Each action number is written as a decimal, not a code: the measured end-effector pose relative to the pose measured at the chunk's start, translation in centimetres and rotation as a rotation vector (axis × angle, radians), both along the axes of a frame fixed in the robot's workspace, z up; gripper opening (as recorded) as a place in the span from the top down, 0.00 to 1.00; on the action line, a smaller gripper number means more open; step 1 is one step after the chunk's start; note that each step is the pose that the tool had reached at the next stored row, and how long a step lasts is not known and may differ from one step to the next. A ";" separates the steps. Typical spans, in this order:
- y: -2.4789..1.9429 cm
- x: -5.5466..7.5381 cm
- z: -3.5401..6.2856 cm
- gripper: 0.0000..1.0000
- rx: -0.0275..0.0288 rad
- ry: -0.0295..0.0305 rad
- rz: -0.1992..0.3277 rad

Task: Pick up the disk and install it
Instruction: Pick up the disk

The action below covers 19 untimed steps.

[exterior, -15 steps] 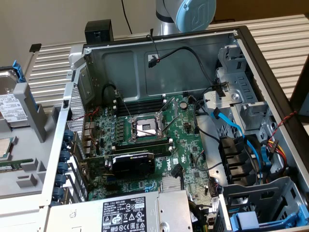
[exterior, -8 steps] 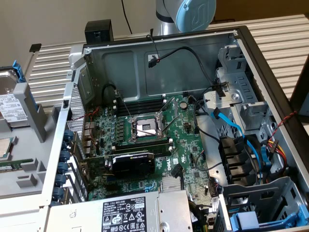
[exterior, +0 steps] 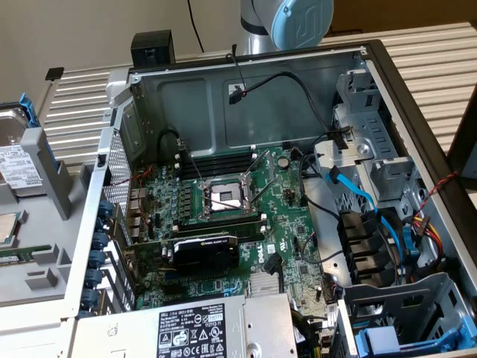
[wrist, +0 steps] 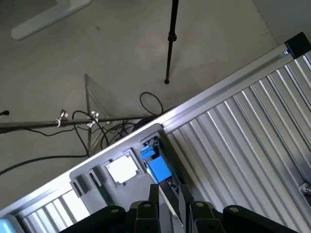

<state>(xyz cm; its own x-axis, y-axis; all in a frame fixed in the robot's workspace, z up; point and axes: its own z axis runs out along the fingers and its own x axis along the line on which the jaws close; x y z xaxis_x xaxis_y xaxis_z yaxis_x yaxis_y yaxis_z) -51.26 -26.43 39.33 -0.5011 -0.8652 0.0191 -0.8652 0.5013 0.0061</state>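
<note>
The exterior camera sits close above the open computer case [exterior: 194, 104], looking steeply down into it. The wrist camera hangs high, facing down across the ribbed worktop [wrist: 243, 136] edge to the floor [wrist: 73, 48]. The 2 views share the grey holder [exterior: 46, 179] carrying the disk [exterior: 15, 164], and that worktop.

One silver-grey tubular robot arm [exterior: 255, 26], at the top of the exterior view, right of centre, cut off by the frame edge. Light blue round joint cap [exterior: 302, 21] on it, facing the camera, pale logo on the cap. Arm section stands roughly upright. Black metal gripper [wrist: 171, 216] in the wrist view: four rounded black linkage knuckles [wrist: 112, 212] side by side, in two pairs. Gripper hangs in the air, aimed down at a slant.
</note>
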 end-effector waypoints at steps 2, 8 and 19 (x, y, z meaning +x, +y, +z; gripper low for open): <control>0.00 0.0 -0.01 0.69 0.0000 0.0000 0.035; 0.00 0.0 -0.03 0.69 0.0000 0.0000 0.145; 0.00 0.0 -0.08 0.69 0.0000 -0.0001 0.345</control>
